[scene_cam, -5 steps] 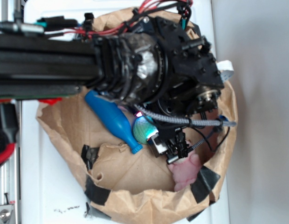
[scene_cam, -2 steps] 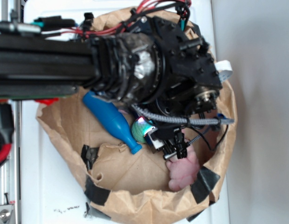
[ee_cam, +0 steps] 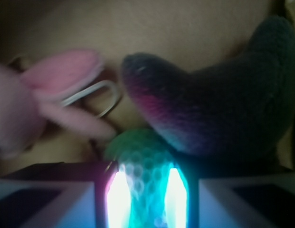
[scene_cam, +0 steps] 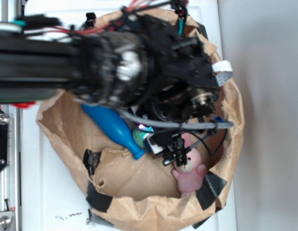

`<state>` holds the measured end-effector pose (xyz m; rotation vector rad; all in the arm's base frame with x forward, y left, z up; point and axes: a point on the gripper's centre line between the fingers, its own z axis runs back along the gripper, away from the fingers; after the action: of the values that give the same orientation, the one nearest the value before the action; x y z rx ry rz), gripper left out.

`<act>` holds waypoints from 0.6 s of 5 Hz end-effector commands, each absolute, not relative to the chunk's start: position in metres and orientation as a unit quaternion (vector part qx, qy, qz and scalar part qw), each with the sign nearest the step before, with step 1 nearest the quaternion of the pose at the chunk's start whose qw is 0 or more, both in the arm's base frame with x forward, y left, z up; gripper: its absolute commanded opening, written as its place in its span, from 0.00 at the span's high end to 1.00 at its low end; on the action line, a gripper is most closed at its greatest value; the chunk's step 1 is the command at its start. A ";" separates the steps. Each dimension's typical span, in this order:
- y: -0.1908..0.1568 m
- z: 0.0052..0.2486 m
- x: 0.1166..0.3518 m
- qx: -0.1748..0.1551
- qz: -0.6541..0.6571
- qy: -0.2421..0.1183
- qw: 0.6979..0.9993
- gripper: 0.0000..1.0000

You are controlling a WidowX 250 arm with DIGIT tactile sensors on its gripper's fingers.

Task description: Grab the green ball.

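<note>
- green ball [ee_cam: 146,178]: dimpled like a golf ball, hard-looking, shiny where the light falls.
- pink bunny [scene_cam: 189,172]: soft, fuzzy plush.
- dark toy [ee_cam: 219,107]: knitted or fleecy cloth, matt.
- blue bottle [scene_cam: 114,128]: smooth plastic, slight sheen.
- bag [scene_cam: 125,178]: crumpled brown paper, matt, patched with black tape [scene_cam: 98,196].
- robot arm [scene_cam: 154,62]: black, matt.

No text, label, brand, number or sign can be read in either view. The small dark marks on the white bench [scene_cam: 67,217] near the lower left of the exterior view are too tiny and blurred to make out as letters or figures.
</note>
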<state>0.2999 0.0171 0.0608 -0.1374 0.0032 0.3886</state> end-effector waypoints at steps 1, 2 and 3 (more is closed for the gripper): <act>0.049 0.148 0.282 -0.088 0.187 -0.045 0.977 1.00; 0.053 0.166 0.274 -0.085 0.185 -0.047 0.978 1.00; 0.054 0.179 0.269 -0.076 0.186 -0.047 0.978 1.00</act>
<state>0.2687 0.0424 0.1571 -0.1642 -0.0126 0.3643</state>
